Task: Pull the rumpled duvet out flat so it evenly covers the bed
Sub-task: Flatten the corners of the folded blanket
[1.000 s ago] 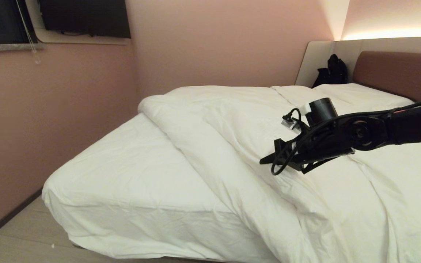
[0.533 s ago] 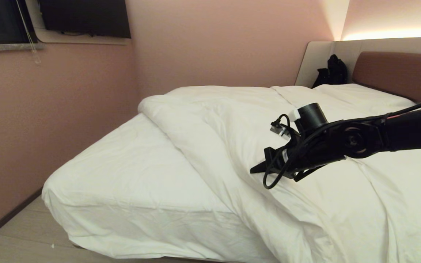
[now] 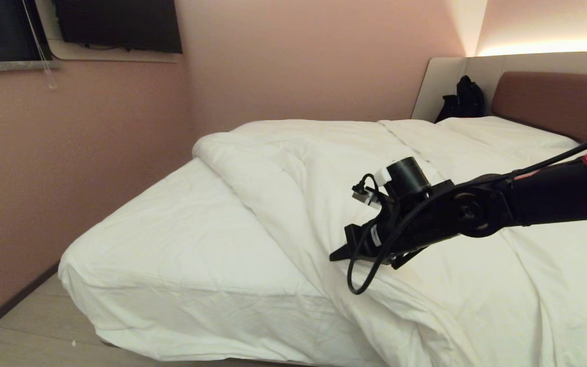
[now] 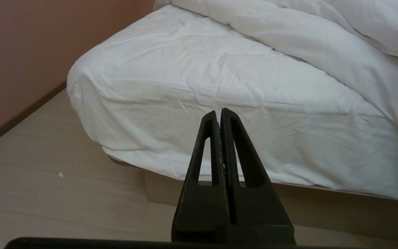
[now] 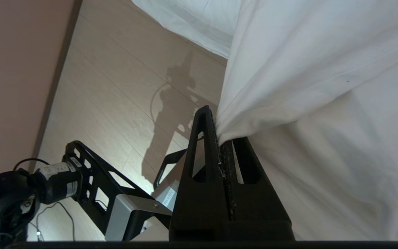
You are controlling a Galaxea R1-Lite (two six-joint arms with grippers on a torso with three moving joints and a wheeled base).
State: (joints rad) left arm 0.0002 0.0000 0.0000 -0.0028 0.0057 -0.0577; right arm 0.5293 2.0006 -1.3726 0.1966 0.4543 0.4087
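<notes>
With my right gripper (image 5: 219,138) clenched on a fold of the soft, bulky duvet (image 3: 354,168), bunched diagonally across the bed (image 3: 181,244), I judge its edge the best handhold, while my left gripper (image 4: 219,116) hangs closed and empty by the bed's foot.

Duvet (image 3: 375,168): plain cream-white, no pattern. Bed (image 3: 171,255): white sheet; headboard reddish-brown with beige side panel. Wall (image 3: 298,61): dusty pink. Floor (image 4: 47,193): pale beige boards. Right gripper (image 3: 338,253): black (arm carries a red patch). Bag (image 3: 464,99): black.
</notes>
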